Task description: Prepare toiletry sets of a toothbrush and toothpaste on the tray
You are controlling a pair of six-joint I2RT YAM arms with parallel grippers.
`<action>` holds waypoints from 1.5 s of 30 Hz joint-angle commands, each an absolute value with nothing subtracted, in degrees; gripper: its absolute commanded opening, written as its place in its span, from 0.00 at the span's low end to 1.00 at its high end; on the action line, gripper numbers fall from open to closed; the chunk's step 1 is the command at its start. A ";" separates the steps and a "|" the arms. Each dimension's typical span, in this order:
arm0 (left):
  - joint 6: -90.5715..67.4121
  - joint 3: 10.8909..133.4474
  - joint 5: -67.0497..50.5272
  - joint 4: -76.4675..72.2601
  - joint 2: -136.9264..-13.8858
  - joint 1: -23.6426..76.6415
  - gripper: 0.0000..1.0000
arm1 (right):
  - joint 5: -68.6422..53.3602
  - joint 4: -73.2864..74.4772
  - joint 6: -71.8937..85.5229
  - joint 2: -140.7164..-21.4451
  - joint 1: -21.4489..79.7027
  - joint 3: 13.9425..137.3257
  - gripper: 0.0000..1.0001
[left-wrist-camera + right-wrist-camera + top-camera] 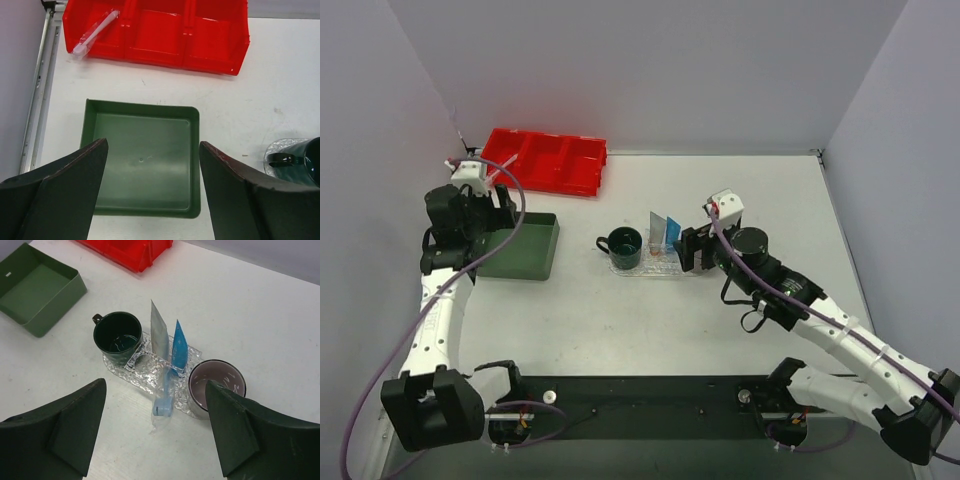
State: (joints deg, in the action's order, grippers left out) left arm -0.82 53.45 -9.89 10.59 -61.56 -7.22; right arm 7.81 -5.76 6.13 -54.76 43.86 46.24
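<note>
On the white counter (760, 190), far left corner: red three-compartment bin (545, 160), set against the back edge. Just in front of it, apart from it, dark green square tray (145, 155), nothing lying in it.

Left hand (152, 145) hovers above that green tray, fingers spread wide, nothing between them.

Right hand (156, 384) hangs over the middle of the counter, fingers likewise wide apart, gripping nothing. It looks down on the clear oval tray (136, 371).

The clear oval tray, bumpy-surfaced, lies mid-counter, well apart from the green tray. Dark green mug (117, 335) stands on its left end, handle toward the far left. Dark cup (217, 385) with a greyish inside stands at its right end.

Between mug and cup, on the tray: white-grey toothpaste tube (160, 332) and blue toothpaste tube (179, 342), side by side and close together, both nearly upright with narrow ends up. What props them up cannot be made out.

Pale blue toothbrush (164, 392), in clear wrap, lies on the tray in front of the tubes. Its near end pokes past the tray's rim onto the counter.

Whitish toothbrush (95, 34), wrapped, lies slantwise in the bin's left compartment, off the tray.
</note>
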 commanded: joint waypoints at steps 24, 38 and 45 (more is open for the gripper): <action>8.79 98.51 -9.41 23.46 -113.72 -14.85 0.84 | -19.60 0.97 11.69 -45.26 18.02 43.16 0.72; 8.79 114.43 -5.89 30.15 -129.89 -14.94 0.84 | -20.74 0.44 12.13 -45.79 17.40 41.92 0.71; 8.26 117.42 -5.19 29.97 -132.80 -14.85 0.84 | -21.53 0.44 12.48 -46.14 16.96 41.49 0.65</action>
State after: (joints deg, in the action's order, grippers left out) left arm 8.12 112.84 -5.96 29.91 -131.66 -14.46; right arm -19.92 2.44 12.03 -45.93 17.54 41.87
